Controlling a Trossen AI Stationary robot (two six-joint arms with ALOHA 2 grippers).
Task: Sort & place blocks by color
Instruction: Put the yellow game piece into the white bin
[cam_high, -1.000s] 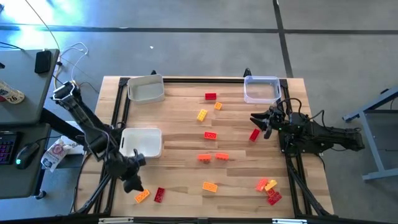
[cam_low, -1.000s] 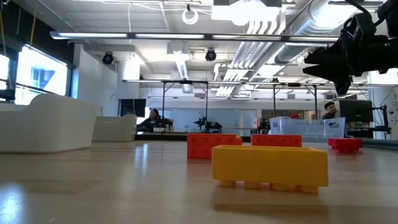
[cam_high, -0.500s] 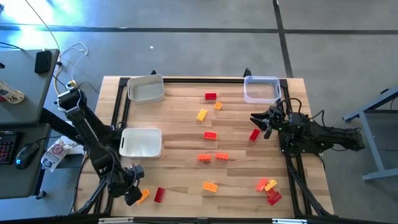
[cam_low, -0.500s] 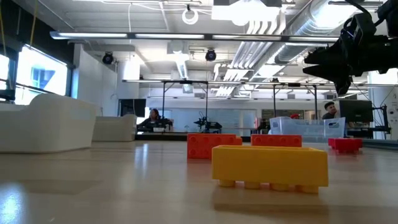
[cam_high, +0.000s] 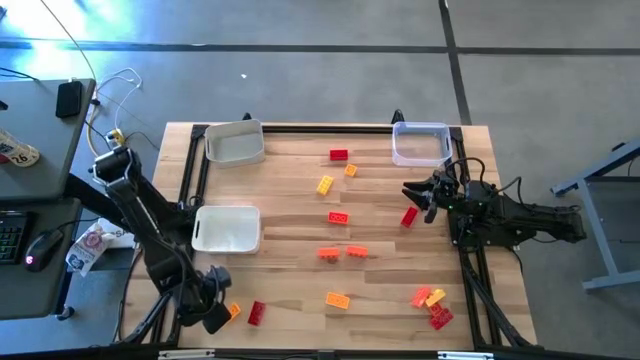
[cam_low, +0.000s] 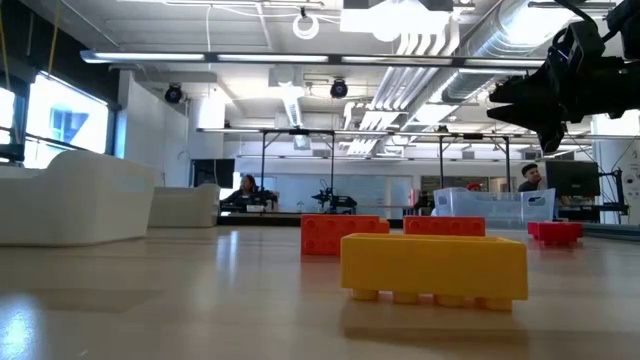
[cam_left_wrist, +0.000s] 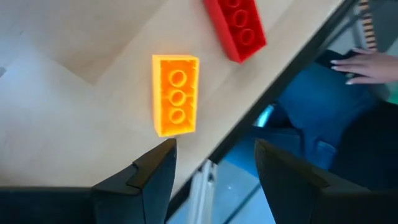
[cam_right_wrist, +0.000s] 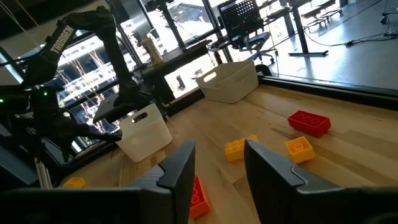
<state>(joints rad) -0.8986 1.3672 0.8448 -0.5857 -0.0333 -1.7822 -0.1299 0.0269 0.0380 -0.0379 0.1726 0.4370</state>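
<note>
Small studded blocks in red, orange and yellow lie scattered flat on the wooden table (cam_high: 300, 200). My left gripper (cam_high: 215, 315) hangs open over the table's near left corner, pointing steeply down. Just ahead of its fingers (cam_left_wrist: 155, 177) lies an orange block (cam_left_wrist: 176, 103) (cam_high: 232, 312). A red block (cam_left_wrist: 236, 28) (cam_high: 256, 313) lies beyond that one. Nothing is between the fingers. My right gripper (cam_high: 412, 192) (cam_right_wrist: 217, 165) waits open and level at the right side, above a red block (cam_high: 409, 216).
Two white trays (cam_high: 234, 142) (cam_high: 226, 228) stand at the left and a clear tray (cam_high: 420, 143) at the far right. More blocks lie mid-table (cam_high: 340, 252) and near right (cam_high: 432, 305). The table's near edge runs close under my left gripper; a person's hand (cam_left_wrist: 364, 62) shows beyond it.
My left gripper has gone toward the table's near edge and down, tipping more steeply downward, and now stands right beside the orange block at the near left corner. The blocks have not moved.
</note>
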